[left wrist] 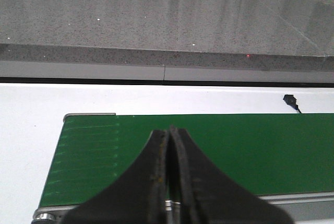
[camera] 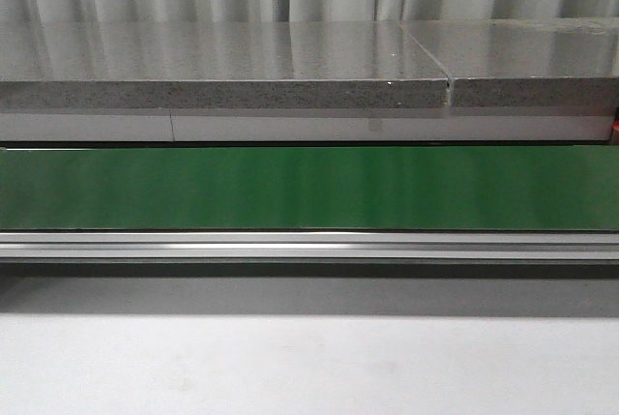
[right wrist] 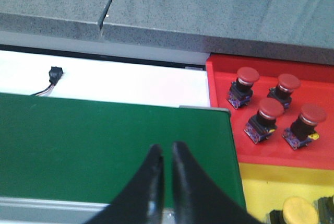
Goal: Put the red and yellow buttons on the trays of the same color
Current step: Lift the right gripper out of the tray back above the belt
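Green conveyor belt (camera: 309,188) runs bare right across the front view, a silver rail (camera: 309,244) along its near edge and a speckled grey stone slab (camera: 222,67) behind it, split by a seam toward the right. White bench (camera: 309,367) surface in the foreground.

Over on the left wrist view, the left gripper (left wrist: 169,140) hangs above the belt's end, its dark fingers (left wrist: 154,172) pressed together, clenched on nothing. A small black connector (left wrist: 290,99) sits on the white surface beyond the belt.

Right wrist view now: the right gripper (right wrist: 167,153) hovers over the belt's other end, fingers (right wrist: 151,182) nearly together with a thin slit between them, nothing gripped. Just beside the belt's end lies the red tray (right wrist: 222,130) holding four red buttons (right wrist: 270,114), each a round red cap on a black body with a purple base, standing apart in a loose cluster. Next to it is the yellow tray (right wrist: 261,182) with a yellow button (right wrist: 299,211) at the frame's edge, partly cut off. No legible writing anywhere.
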Robot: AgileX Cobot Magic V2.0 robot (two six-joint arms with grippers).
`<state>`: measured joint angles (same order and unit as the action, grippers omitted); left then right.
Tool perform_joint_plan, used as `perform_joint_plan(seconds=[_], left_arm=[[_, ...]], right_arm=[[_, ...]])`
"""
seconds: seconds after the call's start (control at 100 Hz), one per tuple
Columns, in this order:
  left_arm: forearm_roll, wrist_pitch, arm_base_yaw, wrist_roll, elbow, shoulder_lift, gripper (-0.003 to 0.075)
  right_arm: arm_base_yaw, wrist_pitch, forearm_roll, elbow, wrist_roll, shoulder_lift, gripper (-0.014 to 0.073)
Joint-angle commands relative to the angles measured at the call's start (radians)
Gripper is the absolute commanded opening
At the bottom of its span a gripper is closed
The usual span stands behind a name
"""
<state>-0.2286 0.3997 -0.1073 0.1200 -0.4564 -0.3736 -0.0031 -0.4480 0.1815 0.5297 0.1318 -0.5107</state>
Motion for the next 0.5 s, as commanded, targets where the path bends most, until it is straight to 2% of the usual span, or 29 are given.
perform_joint_plan(seconds=[0.0, 0.14, 0.49], left_arm=[[-0.007, -0.073, -0.007, 0.003, -0.028, -0.005, -0.0019], [-0.007, -0.073, -0.007, 0.003, -0.028, -0.005, -0.0019], [-0.007, -0.073, -0.007, 0.003, -0.028, -0.005, -0.0019]], right_arm=[[0.001, 0.075, 0.023, -0.012, -0.01, 0.058, -0.0064], [0.001, 0.06, 0.022, -0.037, -0.01, 0.125, -0.0067], [0.001, 0.049, 0.022, -0.037, -0.01, 0.131, -0.0067]])
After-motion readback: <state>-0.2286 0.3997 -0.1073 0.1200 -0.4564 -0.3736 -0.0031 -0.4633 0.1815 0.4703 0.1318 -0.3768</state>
